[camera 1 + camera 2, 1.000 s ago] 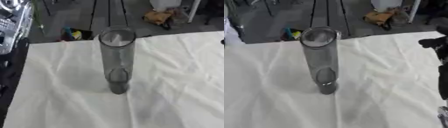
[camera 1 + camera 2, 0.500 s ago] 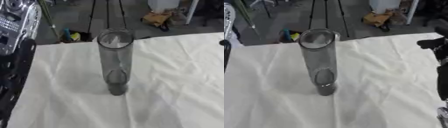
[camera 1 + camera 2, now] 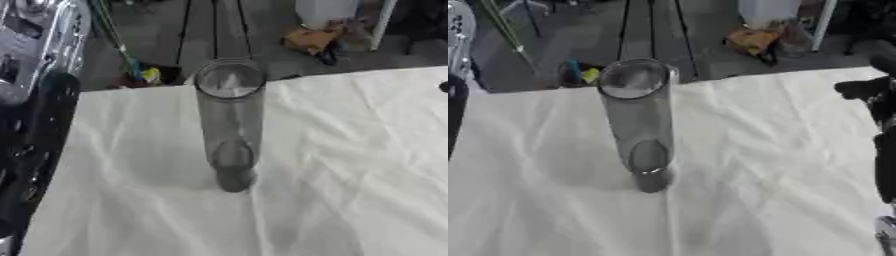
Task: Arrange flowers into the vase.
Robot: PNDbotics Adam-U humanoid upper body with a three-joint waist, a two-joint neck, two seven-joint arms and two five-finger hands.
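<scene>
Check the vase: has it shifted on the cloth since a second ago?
No. The vase stands upright at the same crease of the white cloth; only the whole picture shifted slightly, so the camera moved.

a creased white cloth (image 3: 350,165) covers the counter. beyond its far edge lies grey floor (image 3: 702,45), with dark tripod legs (image 3: 214,25), a brown bag (image 3: 750,40) and a white bin (image 3: 324,11).

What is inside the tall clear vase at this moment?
The vase shows no flowers or stems inside; through its clear wall only its own base and the white cloth appear. Nothing covers its open mouth.
</scene>
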